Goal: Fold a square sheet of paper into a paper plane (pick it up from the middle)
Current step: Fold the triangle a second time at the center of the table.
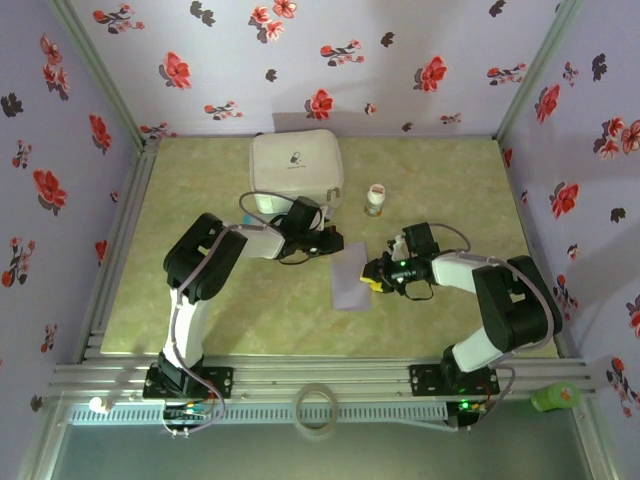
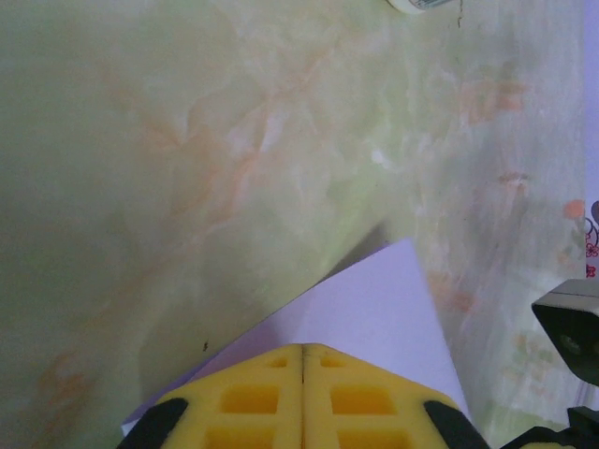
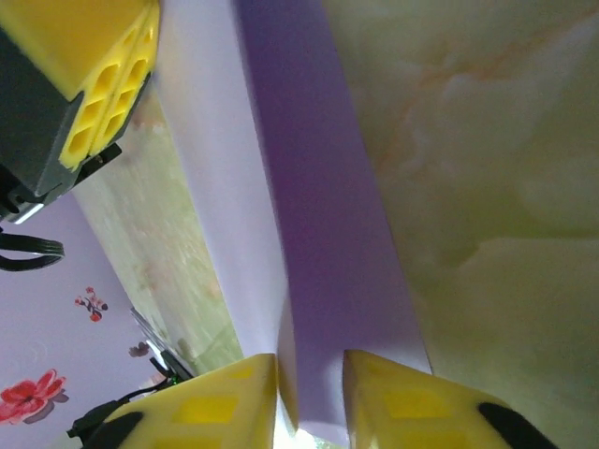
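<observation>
Near the middle of the desk (image 1: pixel 200 300), the right fingers (image 3: pixel 215 402) stand a little apart, astride a raised lengthwise fold of the lavender sheet of paper (image 3: pixel 318 187). Whether either pad actually presses the fold cannot be told. From the wrist, the paper runs away from them as a long strip, paler on one side of the crease and darker on the other.

At the strip's far end, the left fingers (image 2: pixel 253 393) are closed flat against each other. A pointed corner of the paper sticks out just beyond their tips, and it is unclear whether they pinch it or only rest on it.

From above, the sheet lies as a narrow folded band between the two arms, about midway between the desk's left and right edges and nearer the near edge than the far one.

A white zip case (image 1: pixel 295 165) sits against the far edge, and a small white bottle (image 1: pixel 375 199) stands just to its right, well apart from the paper.
</observation>
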Tool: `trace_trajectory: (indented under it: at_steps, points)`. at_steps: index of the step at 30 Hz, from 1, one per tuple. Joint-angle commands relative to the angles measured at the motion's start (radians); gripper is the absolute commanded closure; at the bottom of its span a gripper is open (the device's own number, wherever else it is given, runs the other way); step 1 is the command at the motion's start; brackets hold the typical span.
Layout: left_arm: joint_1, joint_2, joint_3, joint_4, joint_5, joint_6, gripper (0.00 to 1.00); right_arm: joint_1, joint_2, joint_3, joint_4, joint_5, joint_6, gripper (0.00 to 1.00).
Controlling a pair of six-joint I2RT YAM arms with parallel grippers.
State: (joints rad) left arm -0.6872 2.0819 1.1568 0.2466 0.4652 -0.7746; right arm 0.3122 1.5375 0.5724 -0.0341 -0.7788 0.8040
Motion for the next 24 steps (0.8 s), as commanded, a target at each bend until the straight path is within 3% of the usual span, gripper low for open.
trace_trajectory:
  at_steps: [1,7,14,24]
  points:
    - [-0.006,-0.053,0.021,-0.059,0.009,0.046,0.89,0.002,0.009,-0.019,0.049,-0.013,0.031,0.81]
    - [-0.011,-0.162,-0.013,-0.07,-0.017,0.073,0.76,0.002,0.014,-0.043,0.13,-0.037,0.074,0.8]
    - [-0.018,-0.242,-0.082,-0.063,-0.04,0.067,0.73,0.002,-0.009,-0.065,0.165,-0.053,0.072,0.72]
    - [-0.075,-0.35,-0.17,-0.067,-0.112,0.154,0.69,0.003,-0.004,-0.062,0.212,-0.064,0.081,0.8]
